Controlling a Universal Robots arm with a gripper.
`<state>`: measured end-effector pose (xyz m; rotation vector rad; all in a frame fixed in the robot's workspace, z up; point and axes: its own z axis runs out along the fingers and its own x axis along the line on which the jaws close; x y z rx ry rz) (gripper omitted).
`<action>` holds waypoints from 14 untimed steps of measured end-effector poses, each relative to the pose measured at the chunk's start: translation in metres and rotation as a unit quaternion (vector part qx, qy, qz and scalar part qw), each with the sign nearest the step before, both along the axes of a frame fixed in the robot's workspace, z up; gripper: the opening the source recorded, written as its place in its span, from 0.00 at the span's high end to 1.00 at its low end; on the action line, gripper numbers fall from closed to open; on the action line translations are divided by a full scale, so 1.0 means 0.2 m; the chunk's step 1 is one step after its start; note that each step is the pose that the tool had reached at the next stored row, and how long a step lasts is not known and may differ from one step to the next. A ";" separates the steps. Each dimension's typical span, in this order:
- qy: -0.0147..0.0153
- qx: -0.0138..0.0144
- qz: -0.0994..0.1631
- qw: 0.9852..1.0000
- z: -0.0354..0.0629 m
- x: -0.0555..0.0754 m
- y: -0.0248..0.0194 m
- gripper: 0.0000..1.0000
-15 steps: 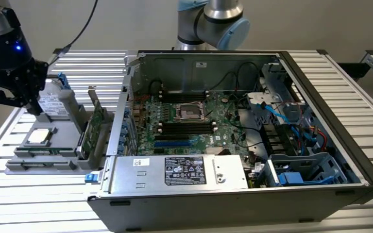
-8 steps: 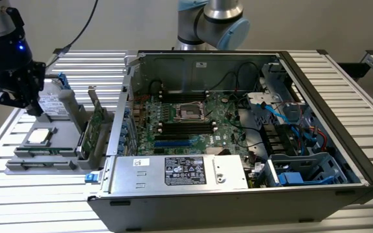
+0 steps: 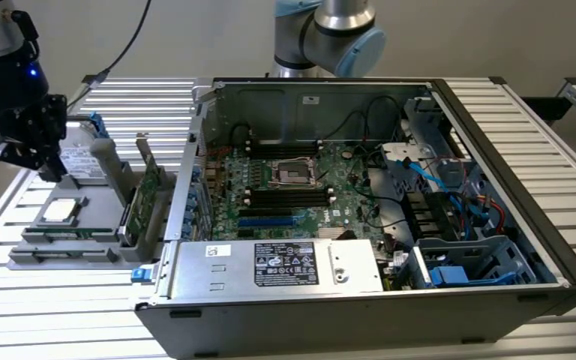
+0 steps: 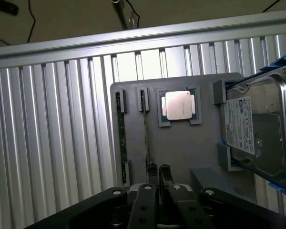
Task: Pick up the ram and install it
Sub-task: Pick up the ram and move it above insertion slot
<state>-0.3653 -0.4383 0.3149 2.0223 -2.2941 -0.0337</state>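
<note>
Nearest lay the open computer case (image 3: 368, 300), tipped on its side on the desk (image 3: 58, 330) so the board's slots faced up for fitting. Beside it a grey tray (image 4: 181, 152) kept parts in fixed pockets. Over the tray hung the claw (image 4: 159, 172); spread or pressed together, I could not tell. One pocket held a hard drive (image 4: 257, 129); the ram (image 4: 119, 138), not yet picked, stood on edge in a slot, likely so its top edge could be gripped

No wording can be read. The black label (image 3: 286, 264) on the power supply (image 3: 353, 266), at six o'clock in the exterior view, carries white print and small marks too fine to make out. The white label (image 4: 239, 125) on the hard drive (image 4: 267, 129) is likewise illegible.
</note>
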 end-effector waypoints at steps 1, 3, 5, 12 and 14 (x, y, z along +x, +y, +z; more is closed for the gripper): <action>0.000 0.000 0.000 1.000 0.001 0.00 0.000 0.82; 0.000 0.000 0.000 1.000 0.001 0.00 0.000 0.76; 0.000 0.000 0.001 1.000 -0.004 -0.01 -0.005 0.70; 0.000 0.000 0.004 1.000 -0.059 -0.06 -0.046 0.64; 0.000 0.000 0.005 1.000 -0.077 -0.06 -0.062 0.64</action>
